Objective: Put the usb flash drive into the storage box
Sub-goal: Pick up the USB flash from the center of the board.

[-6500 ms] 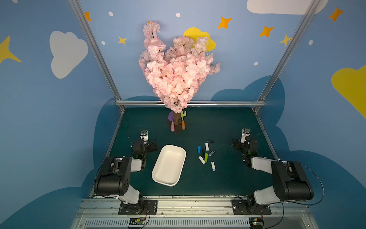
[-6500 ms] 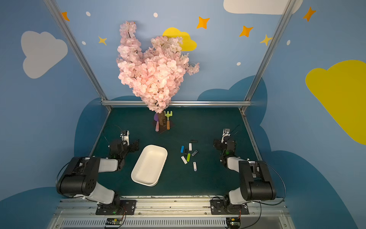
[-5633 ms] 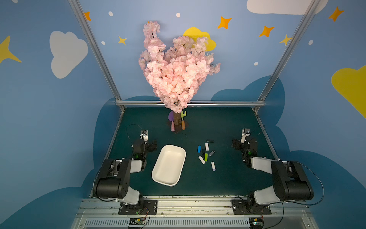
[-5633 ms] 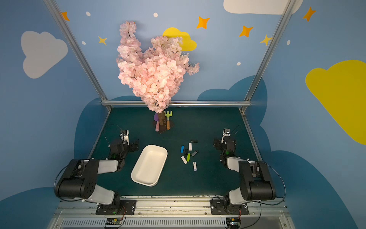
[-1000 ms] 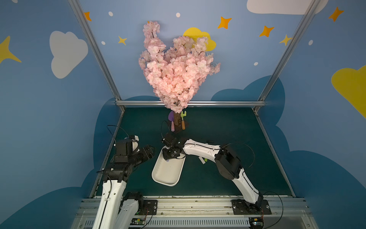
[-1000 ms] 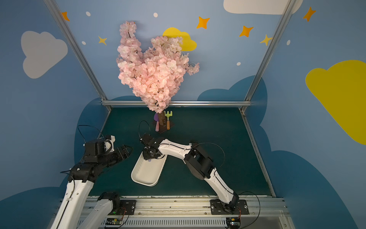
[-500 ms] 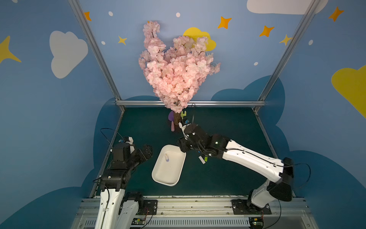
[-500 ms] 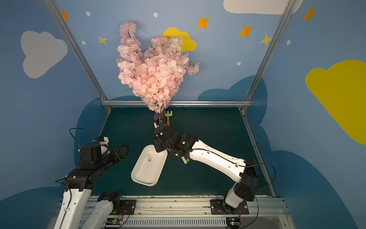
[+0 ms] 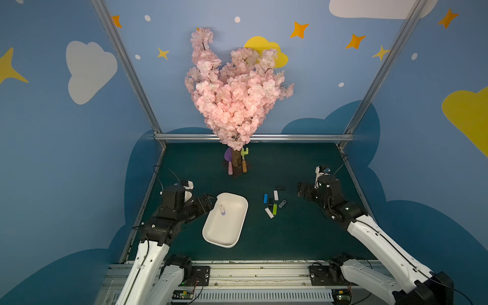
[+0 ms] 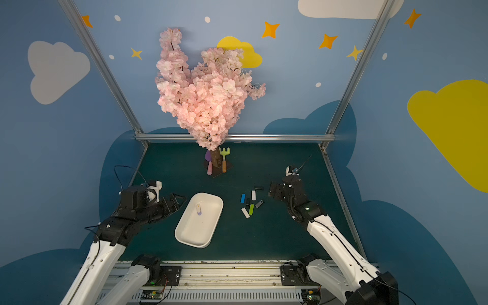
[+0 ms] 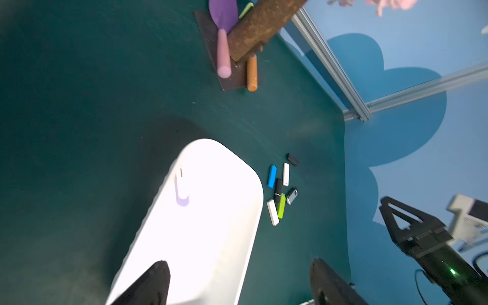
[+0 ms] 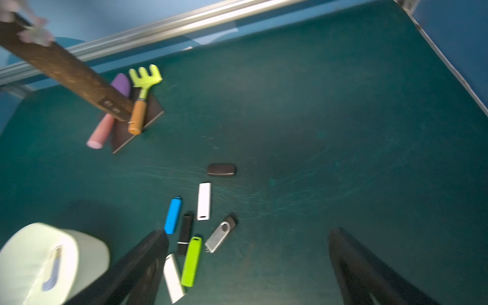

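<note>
A staged robot cell dressed like a children's playroom. Blue walls (image 9: pixel 66 158) carry painted clouds (image 9: pixel 89 71) and orange stars (image 9: pixel 299 29) between aluminium frame posts (image 9: pixel 128 68). An artificial cherry-blossom tree (image 9: pixel 232 100) stands at centre behind a dark green surface (image 9: pixel 290 237). The left arm (image 9: pixel 148 264) and right arm (image 9: pixel 377 240) are bolted to a metal rail (image 9: pixel 250 274) along the bottom edge.

no legible text, no labels, brands or numbers

a pink blossom tree (image 9: pixel 235 89) stands at the back, rake (image 9: pixel 244 155) and spade (image 9: pixel 227 156) beside its trunk (image 9: pixel 235 159).
</note>
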Controlling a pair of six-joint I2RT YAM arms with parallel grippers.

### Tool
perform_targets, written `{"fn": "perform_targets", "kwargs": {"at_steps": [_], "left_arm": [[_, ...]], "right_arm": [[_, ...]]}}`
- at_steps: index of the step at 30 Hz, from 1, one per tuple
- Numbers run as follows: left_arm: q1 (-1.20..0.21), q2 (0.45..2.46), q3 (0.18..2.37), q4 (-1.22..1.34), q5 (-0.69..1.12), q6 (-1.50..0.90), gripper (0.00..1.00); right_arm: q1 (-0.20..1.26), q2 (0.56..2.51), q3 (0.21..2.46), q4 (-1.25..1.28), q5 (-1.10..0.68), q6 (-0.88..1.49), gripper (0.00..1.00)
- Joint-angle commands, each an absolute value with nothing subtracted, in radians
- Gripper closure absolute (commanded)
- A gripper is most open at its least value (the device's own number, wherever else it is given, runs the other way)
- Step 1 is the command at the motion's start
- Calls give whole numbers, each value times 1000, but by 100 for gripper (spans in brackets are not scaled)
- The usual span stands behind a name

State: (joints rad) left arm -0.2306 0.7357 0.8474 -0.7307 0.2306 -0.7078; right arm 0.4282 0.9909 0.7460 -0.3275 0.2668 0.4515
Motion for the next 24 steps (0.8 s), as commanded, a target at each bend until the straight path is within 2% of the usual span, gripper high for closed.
{"fn": "perform_targets", "kwargs": {"at_steps": [1, 6, 10, 16, 21, 24], "left_arm": [[-411, 813, 962, -779, 33, -777, 18], [-743, 1114, 1094, -793, -187, -843, 21], [-871, 1393, 1255, -833, -258, -896, 21], [-945, 1711, 1473, -877, -251, -963, 23], [-956, 1905, 1555, -848, -204, -993, 26], [-950, 1987, 1587, -840, -193, -1005, 31]], "right_arm": [[388, 995, 712, -267, 271, 527, 2], [377, 965, 687, -282, 317, 579, 2], [369, 897, 625, -286, 375, 612, 2], [362, 771, 513, -152, 364, 576, 4], [360, 764, 516, -160, 364, 572, 5], [360, 788, 520, -159, 357, 579, 5]]}}
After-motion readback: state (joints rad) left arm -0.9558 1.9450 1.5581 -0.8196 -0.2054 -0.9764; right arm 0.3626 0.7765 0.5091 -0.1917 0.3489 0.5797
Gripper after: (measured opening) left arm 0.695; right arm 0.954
